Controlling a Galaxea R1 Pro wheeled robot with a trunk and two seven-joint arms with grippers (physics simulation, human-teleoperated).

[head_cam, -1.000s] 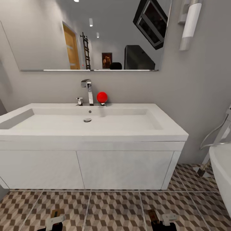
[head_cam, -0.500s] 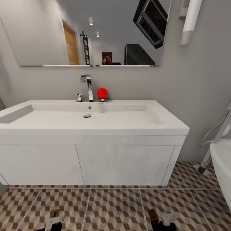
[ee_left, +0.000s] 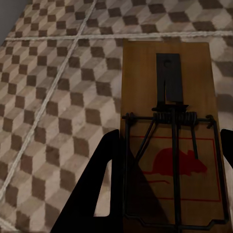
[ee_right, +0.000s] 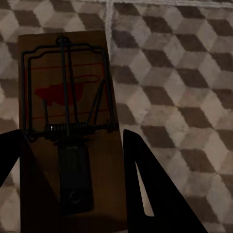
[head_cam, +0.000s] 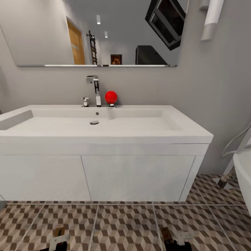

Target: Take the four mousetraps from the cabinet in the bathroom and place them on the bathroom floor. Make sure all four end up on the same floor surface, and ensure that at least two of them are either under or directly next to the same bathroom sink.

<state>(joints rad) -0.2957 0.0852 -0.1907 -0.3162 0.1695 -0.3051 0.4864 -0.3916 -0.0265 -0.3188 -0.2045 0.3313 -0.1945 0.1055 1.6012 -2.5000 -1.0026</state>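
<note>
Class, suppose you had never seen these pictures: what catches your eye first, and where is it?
A bright red ball sits beside the chrome tap on the long white vanity sink. Each wrist view shows a flat wooden mousetrap between dark pincer fingers, above the cube-patterned brown tile floor.

Both grippers have flat black wedge-shaped fingers point(ee_left: 97, 189) with triangular cutouts.

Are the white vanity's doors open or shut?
Shut: both door fronts of the white vanity sit flush, with just a thin seam between them, under the sink.
</note>
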